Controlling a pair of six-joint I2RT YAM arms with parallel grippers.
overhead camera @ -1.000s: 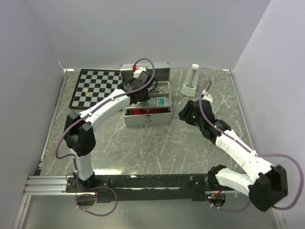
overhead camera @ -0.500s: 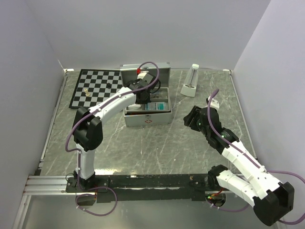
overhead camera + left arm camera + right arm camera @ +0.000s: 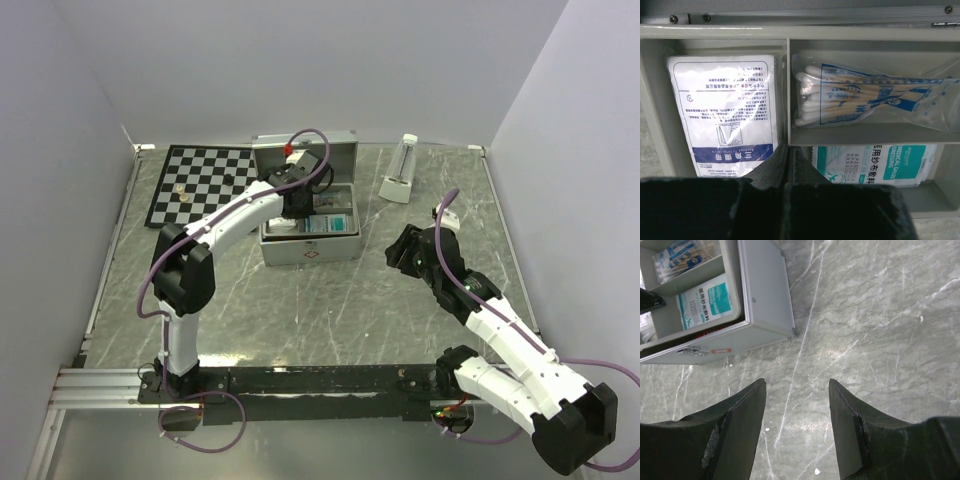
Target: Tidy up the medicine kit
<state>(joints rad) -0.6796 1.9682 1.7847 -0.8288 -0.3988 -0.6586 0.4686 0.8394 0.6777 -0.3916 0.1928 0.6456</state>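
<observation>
The medicine kit (image 3: 310,251) is a silver case standing open mid-table, its lid (image 3: 343,154) upright at the back. My left gripper (image 3: 297,208) hangs over its inner grey tray (image 3: 788,75), shut on the tray's thin divider. In the tray lie a white bandage packet (image 3: 722,115), a bag of cotton swabs (image 3: 865,97) and a teal gauze dressing packet (image 3: 875,162). My right gripper (image 3: 400,250) is open and empty (image 3: 797,385) above bare marble, right of the kit's front corner (image 3: 767,300).
A chessboard (image 3: 205,185) with two small pieces lies at the back left. A clear upright object on a white base (image 3: 400,172) stands at the back right. Grey walls close in the table on three sides.
The left gripper has lowered slightly over the open kit. The right arm has drawn back, right and toward the near edge, then held still.
</observation>
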